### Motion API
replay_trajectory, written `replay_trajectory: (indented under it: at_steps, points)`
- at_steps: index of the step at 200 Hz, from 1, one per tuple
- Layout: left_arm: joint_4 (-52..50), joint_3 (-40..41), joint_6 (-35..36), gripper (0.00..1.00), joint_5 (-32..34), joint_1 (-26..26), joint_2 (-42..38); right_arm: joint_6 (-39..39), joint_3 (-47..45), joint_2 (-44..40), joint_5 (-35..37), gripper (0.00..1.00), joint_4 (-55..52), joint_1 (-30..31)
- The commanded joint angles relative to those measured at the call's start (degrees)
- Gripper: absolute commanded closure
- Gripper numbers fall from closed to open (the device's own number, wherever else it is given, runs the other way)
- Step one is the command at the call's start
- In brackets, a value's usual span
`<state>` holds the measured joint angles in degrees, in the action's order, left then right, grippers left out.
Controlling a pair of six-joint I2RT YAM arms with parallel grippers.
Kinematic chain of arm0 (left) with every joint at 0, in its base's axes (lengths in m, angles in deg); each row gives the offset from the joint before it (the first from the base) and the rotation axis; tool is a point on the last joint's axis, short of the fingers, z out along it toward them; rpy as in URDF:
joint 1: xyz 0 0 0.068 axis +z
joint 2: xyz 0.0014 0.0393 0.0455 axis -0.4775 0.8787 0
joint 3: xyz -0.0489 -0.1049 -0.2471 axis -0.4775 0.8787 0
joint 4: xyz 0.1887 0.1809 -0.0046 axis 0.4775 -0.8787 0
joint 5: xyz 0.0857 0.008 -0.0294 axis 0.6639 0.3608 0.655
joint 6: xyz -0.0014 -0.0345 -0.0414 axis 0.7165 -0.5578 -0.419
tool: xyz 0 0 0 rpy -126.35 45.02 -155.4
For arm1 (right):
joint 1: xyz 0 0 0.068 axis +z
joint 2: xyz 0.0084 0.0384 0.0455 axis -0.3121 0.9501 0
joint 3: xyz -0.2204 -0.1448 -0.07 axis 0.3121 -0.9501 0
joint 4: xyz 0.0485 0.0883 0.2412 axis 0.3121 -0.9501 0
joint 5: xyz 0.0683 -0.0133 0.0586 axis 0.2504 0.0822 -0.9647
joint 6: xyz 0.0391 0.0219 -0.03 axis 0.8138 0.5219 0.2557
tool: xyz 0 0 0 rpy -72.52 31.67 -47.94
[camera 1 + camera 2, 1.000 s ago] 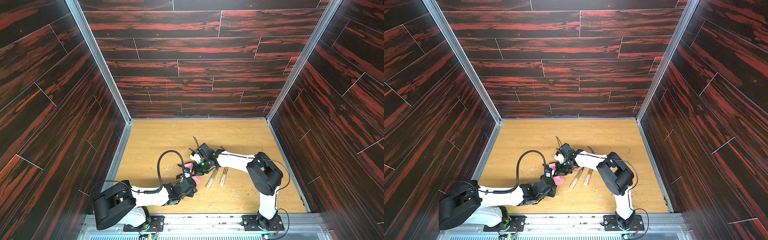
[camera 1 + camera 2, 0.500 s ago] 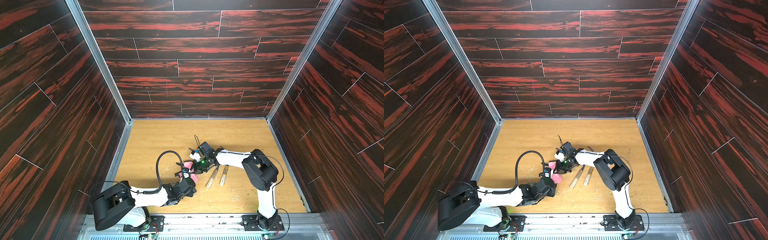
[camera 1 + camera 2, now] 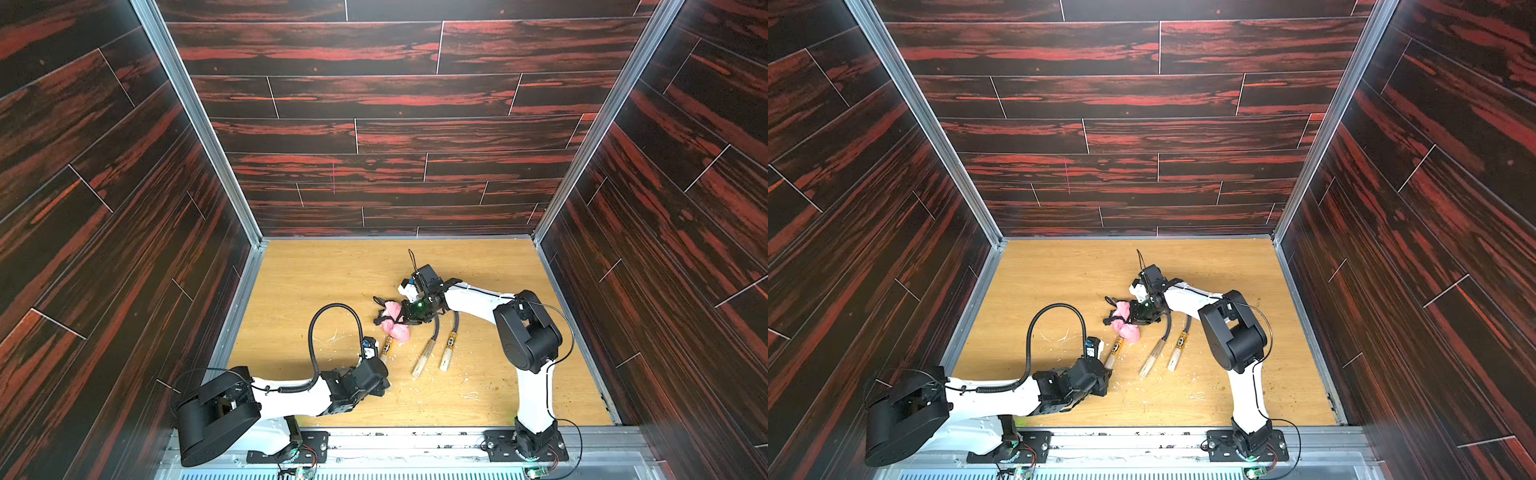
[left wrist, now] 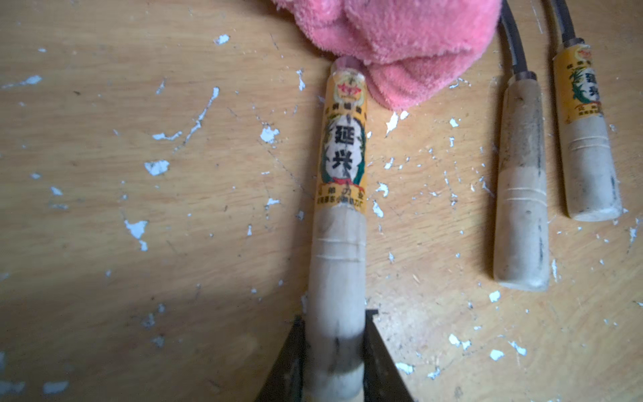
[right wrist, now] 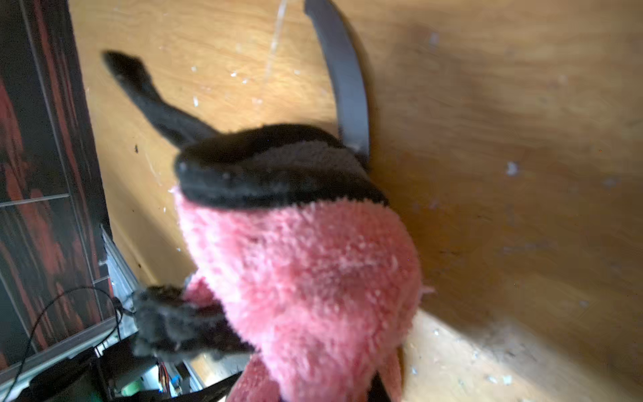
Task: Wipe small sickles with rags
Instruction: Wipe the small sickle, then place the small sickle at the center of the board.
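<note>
My left fingers (image 4: pixel 374 348) are clamped on the butt of a sickle (image 4: pixel 342 156) handle, at 7 o'clock from the rag (image 3: pixel 395 328). The rag covers that sickle's neck mid-desk (image 3: pixel 316 291), pinched tight in my right fingers (image 3: pixel 405 318). A plain sickle (image 3: pixel 424 357) and a third sickle (image 3: pixel 449 351) lie at the rag's 5 o'clock.

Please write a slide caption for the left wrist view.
Left gripper clamps a labelled sickle whose neck runs under the pink rag; two sickles lie beside.
</note>
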<state>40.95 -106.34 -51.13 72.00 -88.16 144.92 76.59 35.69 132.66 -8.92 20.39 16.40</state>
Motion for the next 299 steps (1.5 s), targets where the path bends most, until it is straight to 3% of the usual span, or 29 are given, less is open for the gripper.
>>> replay_trajectory:
  at_steps: [1,56,85,126,171,198,251,299]
  points:
    - [-0.8,0.5,-1.6,1.0,1.1,-0.1,-0.3,-3.2,1.4,-4.2,0.3,1.0,-2.9,-0.7]
    - [0.6,-0.2,-1.3,1.0,-0.7,-0.1,2.0,3.7,-1.9,-15.1,-0.4,1.0,3.6,-2.9]
    - [0.1,-0.2,-1.3,1.0,-0.4,0.0,1.1,5.0,-2.1,-16.0,0.1,1.0,4.4,-3.7]
    - [-1.0,-0.8,-1.0,1.0,0.6,0.0,0.6,4.5,-2.6,-15.3,-5.5,1.0,3.2,-3.4]
    - [-1.4,-2.1,-0.9,1.0,1.7,0.0,1.6,3.9,-9.0,-18.4,-3.0,1.0,-0.3,0.1]
    - [-4.0,-2.9,-0.7,1.0,2.0,0.0,1.8,5.6,-14.3,-22.6,2.5,1.0,0.2,0.0]
    - [-11.0,-6.3,1.2,0.67,3.6,0.0,-1.9,6.3,-15.2,-26.5,2.5,1.0,1.2,-2.2]
    - [-15.8,-10.5,3.4,0.53,2.7,0.5,-2.9,4.1,-13.5,-29.8,2.4,1.0,-1.1,-5.1]
